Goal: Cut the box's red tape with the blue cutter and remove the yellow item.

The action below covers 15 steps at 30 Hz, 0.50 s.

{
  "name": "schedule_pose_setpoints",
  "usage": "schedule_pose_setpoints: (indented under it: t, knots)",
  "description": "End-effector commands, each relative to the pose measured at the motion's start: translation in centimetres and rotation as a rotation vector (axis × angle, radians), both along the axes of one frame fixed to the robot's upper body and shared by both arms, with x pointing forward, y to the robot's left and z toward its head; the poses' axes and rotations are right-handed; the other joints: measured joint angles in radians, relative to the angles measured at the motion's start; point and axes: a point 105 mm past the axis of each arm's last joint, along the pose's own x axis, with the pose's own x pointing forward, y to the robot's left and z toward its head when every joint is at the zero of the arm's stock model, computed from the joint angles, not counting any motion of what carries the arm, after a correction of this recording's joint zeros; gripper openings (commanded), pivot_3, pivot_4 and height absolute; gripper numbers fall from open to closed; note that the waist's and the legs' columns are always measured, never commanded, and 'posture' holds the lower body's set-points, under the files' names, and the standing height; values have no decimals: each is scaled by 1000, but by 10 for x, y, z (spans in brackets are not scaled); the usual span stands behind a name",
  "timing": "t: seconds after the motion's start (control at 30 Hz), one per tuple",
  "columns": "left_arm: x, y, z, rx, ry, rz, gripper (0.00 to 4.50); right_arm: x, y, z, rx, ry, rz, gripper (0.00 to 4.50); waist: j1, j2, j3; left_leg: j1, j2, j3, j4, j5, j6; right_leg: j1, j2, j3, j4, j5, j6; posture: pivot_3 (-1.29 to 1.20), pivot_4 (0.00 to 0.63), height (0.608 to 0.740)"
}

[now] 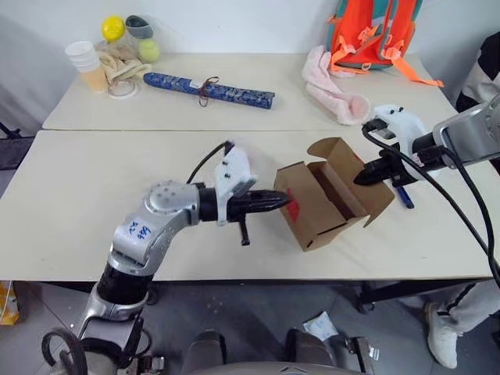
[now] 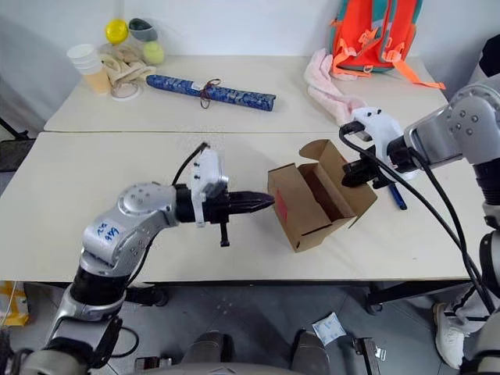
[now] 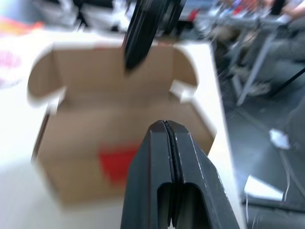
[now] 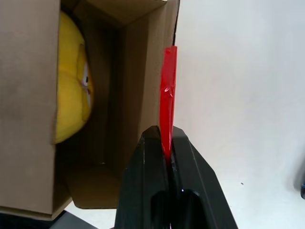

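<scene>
The brown box [image 1: 320,205] stands open in the middle of the near table, its mouth facing up and to the right. A red tape [image 1: 294,209] patch shows on the side wall facing my left gripper [image 1: 283,200], which is shut, empty and pointing level at that wall, just short of it. My right gripper [image 4: 164,136] is shut on the edge of the opened flap [image 1: 373,195], where a strip of red tape [image 4: 169,81] sticks out between its fingers. The yellow item [image 4: 71,86] lies inside the box. Beside my right gripper, the blue cutter [image 1: 404,195] rests on the table.
On the far table are a long patterned blue roll [image 1: 209,87], paper cups [image 1: 87,64], a yellow ball [image 1: 112,28], a pink cloth [image 1: 332,90] and an orange backpack [image 1: 375,31]. A person's leg and shoe [image 1: 449,328] show at the near right corner.
</scene>
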Motion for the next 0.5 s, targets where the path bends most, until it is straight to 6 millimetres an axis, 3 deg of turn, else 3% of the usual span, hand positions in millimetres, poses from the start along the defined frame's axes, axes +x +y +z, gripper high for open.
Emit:
schedule_pose_setpoints:
  t: [0.03,0.2,0.43,0.5]
  knots:
    - [3,-16,-13,87,6,-28,0,-2,3,8,18,-41,9,38,-3,0,0,0,0,0,0,0,0,0,0,0,0,0,0,0,150,740]
    - [7,-32,-33,139,61,-38,0,-1,5,5,34,-49,2,38,-6,0,0,1,0,0,-1,0,0,0,0,0,0,0,0,0,150,740]
    - [20,-32,-52,175,93,65,0,-4,2,2,49,-50,-12,38,-4,0,0,1,0,0,0,0,0,0,0,0,0,0,0,0,150,740]
    - [24,-24,-60,207,102,105,0,-9,-1,1,55,-39,-5,38,-4,0,0,1,0,0,0,0,0,0,0,0,0,0,0,0,150,740]
